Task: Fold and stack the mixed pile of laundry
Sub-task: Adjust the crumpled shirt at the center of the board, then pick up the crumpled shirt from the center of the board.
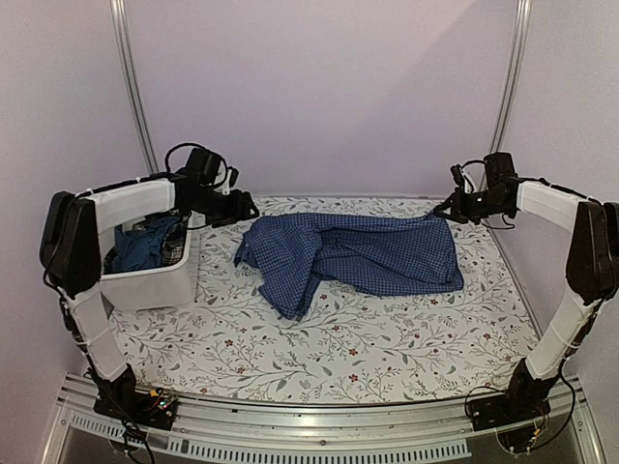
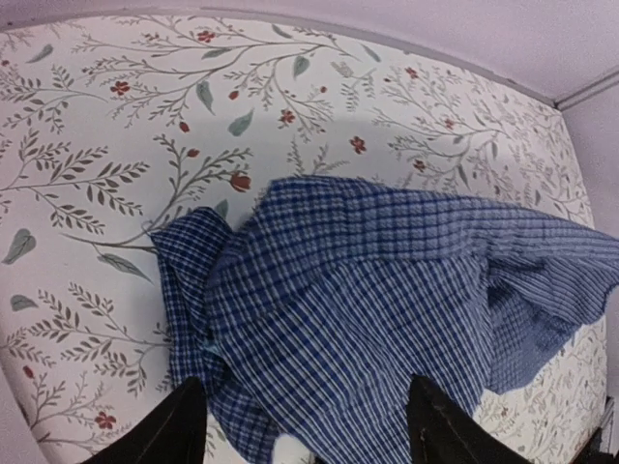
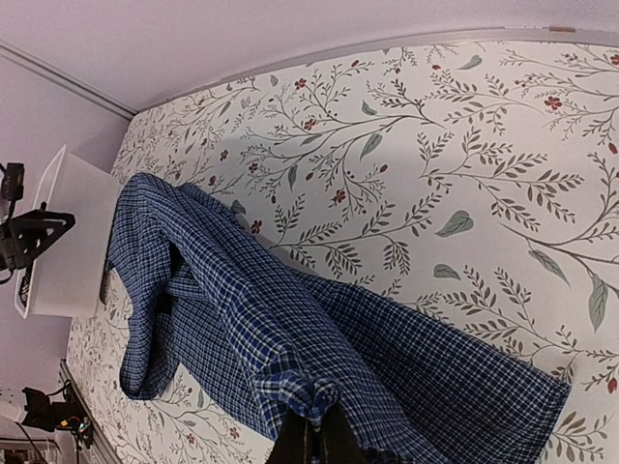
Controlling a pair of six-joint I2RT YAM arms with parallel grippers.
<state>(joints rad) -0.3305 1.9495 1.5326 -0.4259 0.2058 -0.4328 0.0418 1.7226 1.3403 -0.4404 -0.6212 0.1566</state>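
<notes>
My right claw [image 3: 311, 425] clenched the checked shirt [image 1: 358, 251] near the far right corner; my left claw [image 2: 305, 385] hung released. I judged such a small pinch could slip.

The checked shirt [image 2: 387, 329] runs off the left wrist view's bottom and right edges; the left gripper [image 2: 305, 435] shows only two fingertips [image 2: 179, 430]. The right gripper [image 3: 314, 440] is pinching the shirt's bunched edge. Left of the shirt, the left arm [image 1: 126, 198] hides part of the white tub [image 1: 155, 280] and its dark blue garment [image 1: 140, 246].
</notes>
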